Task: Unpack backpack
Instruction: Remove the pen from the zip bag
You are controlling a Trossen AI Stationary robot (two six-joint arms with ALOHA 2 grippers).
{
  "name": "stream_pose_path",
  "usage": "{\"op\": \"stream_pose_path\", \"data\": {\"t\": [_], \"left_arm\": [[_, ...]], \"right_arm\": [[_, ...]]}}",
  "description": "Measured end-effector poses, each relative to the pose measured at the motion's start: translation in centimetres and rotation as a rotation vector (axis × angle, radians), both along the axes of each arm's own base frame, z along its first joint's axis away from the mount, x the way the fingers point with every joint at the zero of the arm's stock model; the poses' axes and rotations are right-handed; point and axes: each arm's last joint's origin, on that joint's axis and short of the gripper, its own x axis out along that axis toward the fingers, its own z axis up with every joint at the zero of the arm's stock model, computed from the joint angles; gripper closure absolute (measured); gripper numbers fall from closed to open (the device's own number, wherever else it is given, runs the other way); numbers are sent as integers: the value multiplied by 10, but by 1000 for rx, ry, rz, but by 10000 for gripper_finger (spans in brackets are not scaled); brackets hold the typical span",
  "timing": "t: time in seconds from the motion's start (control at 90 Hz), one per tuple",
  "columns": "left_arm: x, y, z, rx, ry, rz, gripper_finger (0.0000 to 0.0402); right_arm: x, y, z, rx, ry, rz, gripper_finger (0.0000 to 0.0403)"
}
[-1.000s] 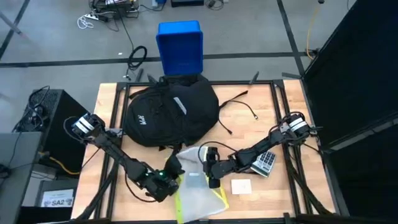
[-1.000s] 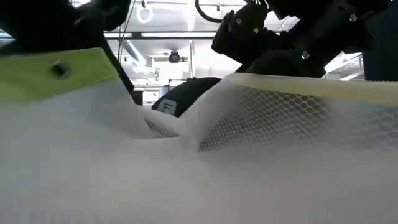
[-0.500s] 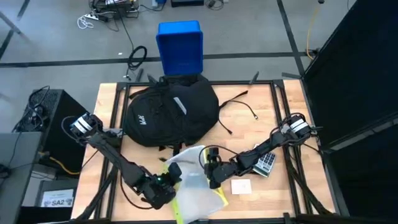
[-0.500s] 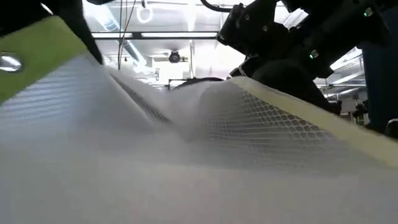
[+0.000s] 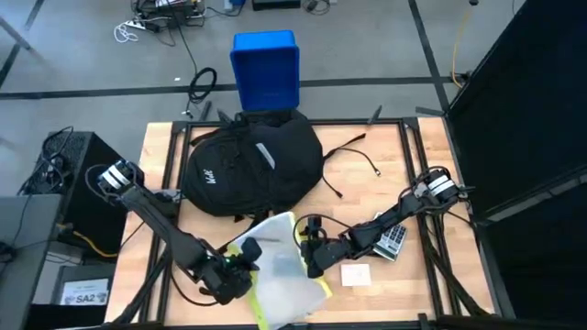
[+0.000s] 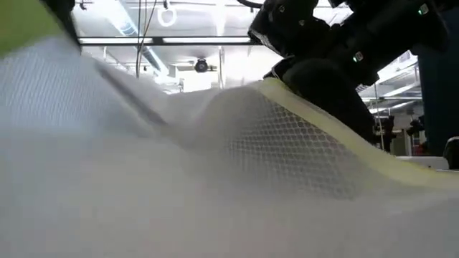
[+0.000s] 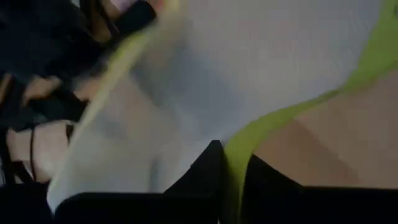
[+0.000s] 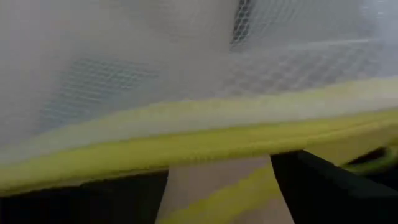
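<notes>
The left gripper (image 5: 240, 268) was clamped on one edge of the mesh pouch (image 5: 280, 268) and the right gripper was open at the opposite edge, apparently to spread it flat near the bench's front edge, clear of the backpack (image 5: 248, 165).

You have a grey concrete floor (image 5: 367, 41) beyond the wooden table (image 5: 413, 284), with cables (image 5: 160, 18) lying loose on it and a blue plastic box (image 5: 266, 69) standing just behind the table. A black curtain (image 5: 523, 101) closes off your right side. Ceiling strip lights (image 6: 143, 54) show in the low view.
</notes>
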Motion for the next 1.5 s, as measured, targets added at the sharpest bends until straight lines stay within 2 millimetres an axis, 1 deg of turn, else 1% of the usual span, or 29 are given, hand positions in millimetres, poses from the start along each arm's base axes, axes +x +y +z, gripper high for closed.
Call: {"op": "stream_pose_path", "data": {"t": [0.044, 0.111, 0.267, 0.333, 0.511, 0.667, 0.789, 0.956, 1.022, 1.156, 1.289, 1.344, 1.422, 1.5], "left_arm": [[0, 0, 3, -25, -2, -13, 402], [-2, 2, 1, -20, 23, -19, 402], [-4, 5, 9, -38, 0, -23, 401], [-4, 7, 8, -35, 4, -18, 402], [-11, 24, 4, -40, 3, 9, 402], [-18, 44, 3, -74, -36, 41, 402], [-21, 58, -4, -106, -38, 58, 402], [-19, 69, -19, -159, -48, 51, 402], [-17, 72, -24, -183, -57, 37, 402], [-13, 78, -28, -207, -82, 28, 402], [-9, 83, -28, -222, -82, 33, 402], [-8, 84, -28, -223, -80, 33, 402], [-8, 84, -28, -225, -84, 31, 401], [-8, 84, -27, -227, -88, 30, 402]], "right_arm": [[1, 1, 1, 8, -14, 8, 151], [2, 2, 3, 18, -25, 25, 153], [5, 7, 7, 76, -53, 135, 162], [5, 10, 8, 86, -65, 166, 167], [3, 18, 12, 82, -97, 213, 176], [2, 17, 21, 78, -127, 190, 178], [4, 11, 20, 70, -134, 99, 175], [8, -6, 14, 169, -97, -21, 163], [10, -12, 11, 208, -81, -36, 157], [15, -15, -2, 252, -54, -22, 145], [17, -16, -13, 237, -36, -28, 135], [17, -18, -15, 227, -39, -44, 133], [18, -22, -15, 201, -42, -80, 135], [17, -29, -19, 172, -5, -119, 148]]}}
